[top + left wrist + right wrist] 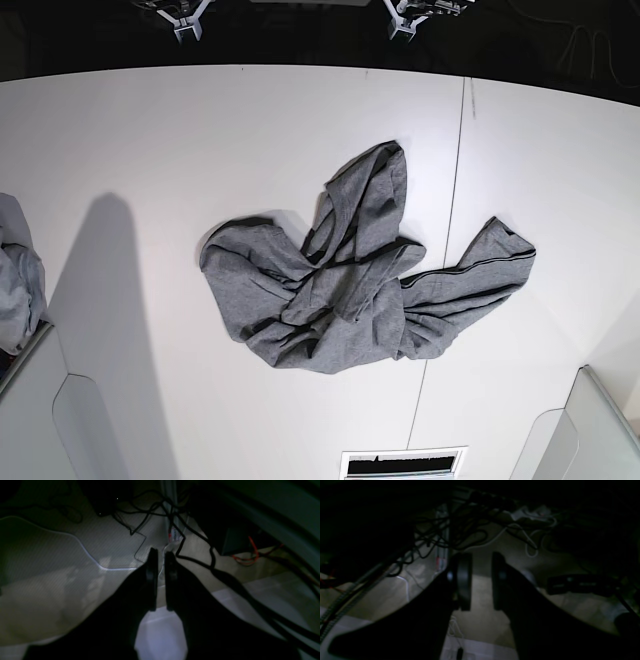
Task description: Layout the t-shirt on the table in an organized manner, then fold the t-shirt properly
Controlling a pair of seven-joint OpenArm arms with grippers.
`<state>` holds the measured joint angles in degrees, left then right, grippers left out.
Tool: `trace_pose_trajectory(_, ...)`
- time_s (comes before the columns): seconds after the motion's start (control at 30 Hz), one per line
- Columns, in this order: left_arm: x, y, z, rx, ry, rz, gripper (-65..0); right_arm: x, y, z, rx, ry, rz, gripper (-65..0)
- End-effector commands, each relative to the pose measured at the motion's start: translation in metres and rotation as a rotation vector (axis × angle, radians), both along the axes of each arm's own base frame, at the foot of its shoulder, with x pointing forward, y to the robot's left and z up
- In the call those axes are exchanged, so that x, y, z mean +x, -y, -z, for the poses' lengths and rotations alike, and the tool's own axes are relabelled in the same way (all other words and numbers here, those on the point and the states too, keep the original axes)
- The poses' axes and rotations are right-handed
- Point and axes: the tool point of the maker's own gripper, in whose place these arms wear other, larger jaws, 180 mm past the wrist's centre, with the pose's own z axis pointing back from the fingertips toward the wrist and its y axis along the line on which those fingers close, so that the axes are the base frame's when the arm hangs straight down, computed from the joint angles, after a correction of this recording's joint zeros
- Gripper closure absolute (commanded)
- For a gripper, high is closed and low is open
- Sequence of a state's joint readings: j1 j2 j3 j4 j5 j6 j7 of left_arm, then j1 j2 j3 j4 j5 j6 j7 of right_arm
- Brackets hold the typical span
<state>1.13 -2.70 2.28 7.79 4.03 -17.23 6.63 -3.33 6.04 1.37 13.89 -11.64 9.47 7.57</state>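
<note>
T-shirt lies crumpled mid-counter, twisted, one part trailing right across the seam; nothing laid out or folded yet. Left tool nearly closed on nothing, right tool parted and empty, both off the counter over cables.

Dim, underexposed view past the left gripper, dark jaws standing nearly together with only a thin slit of light between, nothing held. Beyond the tips, a pale floor crossed by tangled black cables and one white cable curving from the left. Orange-red wires at right beside a dark box. Pale table edge showing low in the frame, beneath the jaws.
</note>
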Motion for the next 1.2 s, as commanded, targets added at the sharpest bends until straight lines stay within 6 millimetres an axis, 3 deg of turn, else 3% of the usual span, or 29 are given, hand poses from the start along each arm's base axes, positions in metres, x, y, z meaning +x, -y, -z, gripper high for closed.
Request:
trace_pose_trajectory(0.0, -0.003, 0.007, -0.002, -0.042, -0.013, 0.006, -5.3, 0.000, 0.001, -0.001, 0.014, 0.007, -0.002, -12.8)
trace_pose_trajectory(0.1, -0.007, 0.030, -0.010, -0.178, -0.031, 0.015, -5.3, 0.000, -0.002, -0.001, 0.036, 0.003, -0.004, -12.8)
trace_pose_trajectory(0.23, -0.004, 0.033, -0.011, -0.196, -0.014, 0.010, -5.3, 0.000, -0.002, -0.001, 0.034, 0.003, -0.004, -12.8)
trace_pose_trajectory(0.5, 0.000, -0.004, 0.001, 0.024, 0.006, -0.001, -5.3, 0.002, 0.012, 0.000, -0.039, 0.017, 0.002, -12.8)
trace_pose_trajectory(0.97, 0.000, -0.006, 0.001, 0.028, 0.003, 0.000, -5.4, 0.002, 0.012, 0.000, -0.035, 0.015, 0.001, -12.8)
trace_pose_trajectory(1.17, -0.023, -0.029, -0.001, 0.048, -0.015, -0.066, -5.4, -0.020, 0.026, -0.003, -0.055, -0.008, -0.066, -12.8)
